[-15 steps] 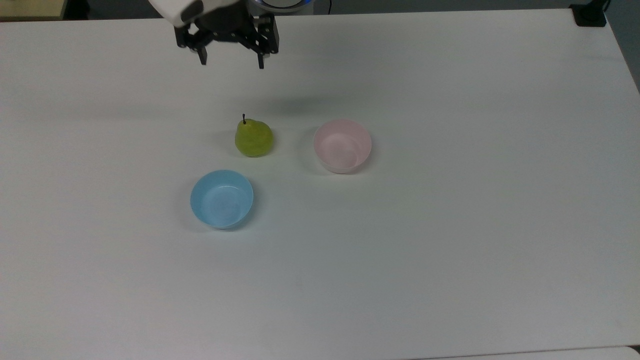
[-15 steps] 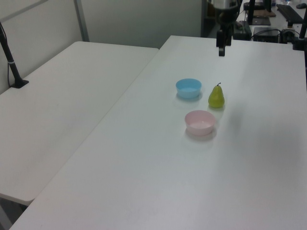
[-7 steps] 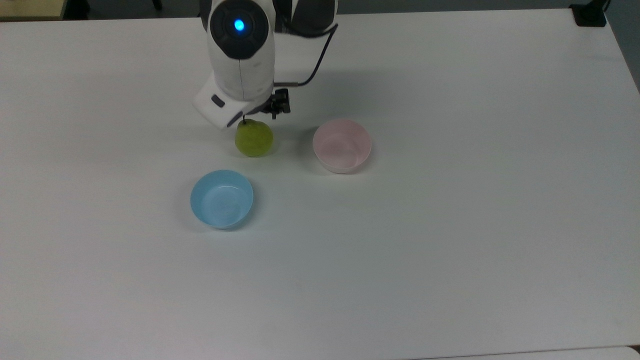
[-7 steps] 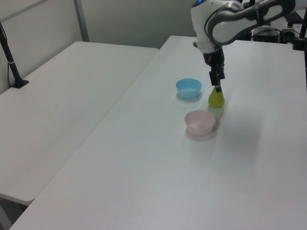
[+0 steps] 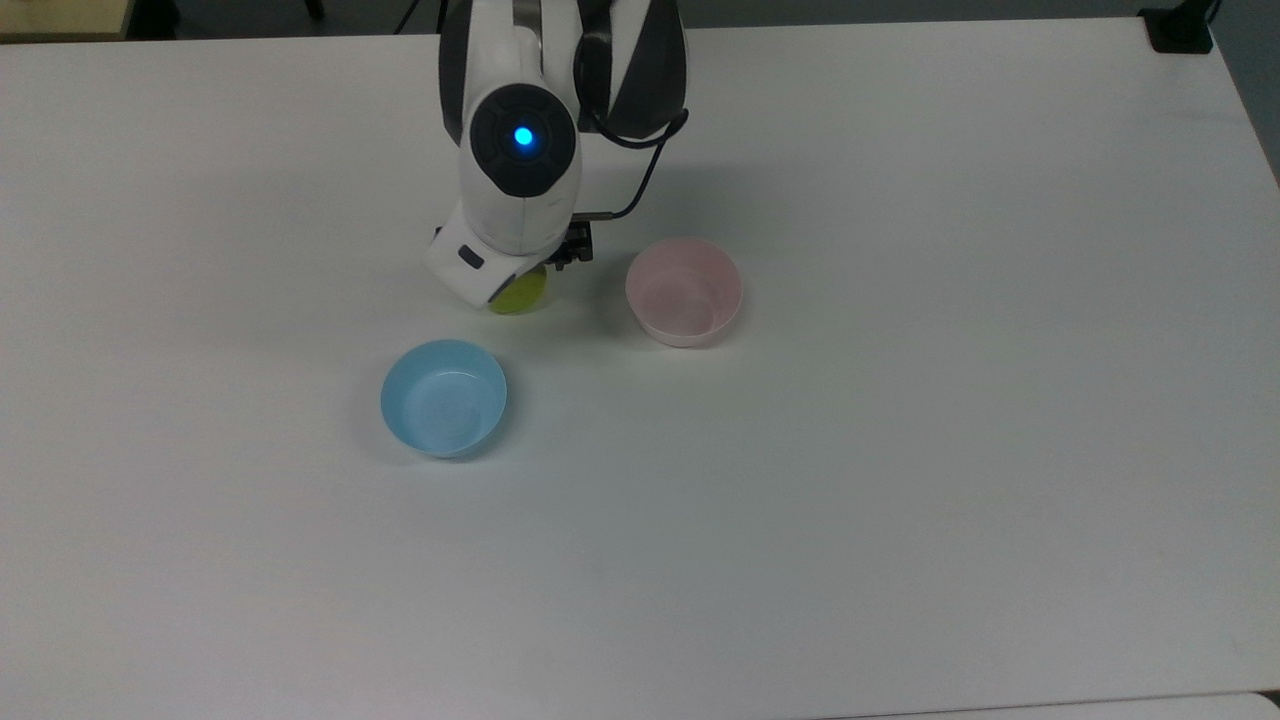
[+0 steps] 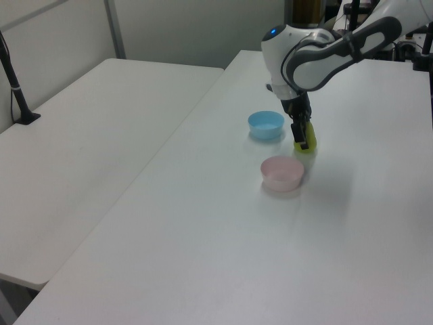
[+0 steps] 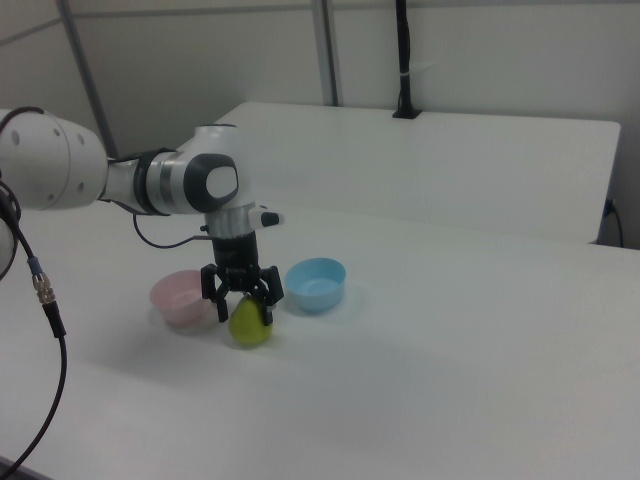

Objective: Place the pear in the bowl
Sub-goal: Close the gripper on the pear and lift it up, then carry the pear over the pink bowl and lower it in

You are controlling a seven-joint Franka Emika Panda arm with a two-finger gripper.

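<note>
Top view: arm (image 5: 520, 150) reaches down from the top edge, its white wrist covering most of the pear (image 5: 522, 293); a yellow-green sliver shows below the wrist. Tool (image 5: 548, 268) mostly hidden under the wrist, finger spread not readable here. Pink bowl (image 5: 685, 291) sits to the top view's right of the pear, near but apart, empty. Blue bowl (image 5: 444, 398) lies below and to the top view's left of the pear, apart, empty. All on the white tabletop (image 5: 900, 450).

Left view: arm (image 6: 318, 54) comes in from the upper right, tool (image 6: 302, 135) pointing down onto the pear (image 6: 310, 141), dark fingers in front of the fruit. Pear on the tabletop (image 6: 223, 257), to the left view's right of the blue bowl (image 6: 266, 124) and just behind the pink bowl (image 6: 283, 172). Second tabletop (image 6: 88, 149) stands alongside at the left view's left.

Right view: tool (image 7: 243, 300) is down over the pear (image 7: 248, 325), fingers spread apart, one each side of the upper pear; whether the pads touch it I cannot tell. Pear stands on the tabletop (image 7: 430, 390), between the pink bowl (image 7: 180, 298) at the right view's left and the blue bowl (image 7: 315, 283) at the right view's right. Pear is outside both bowls. Cable (image 7: 40, 300) hangs at the right view's left edge.
</note>
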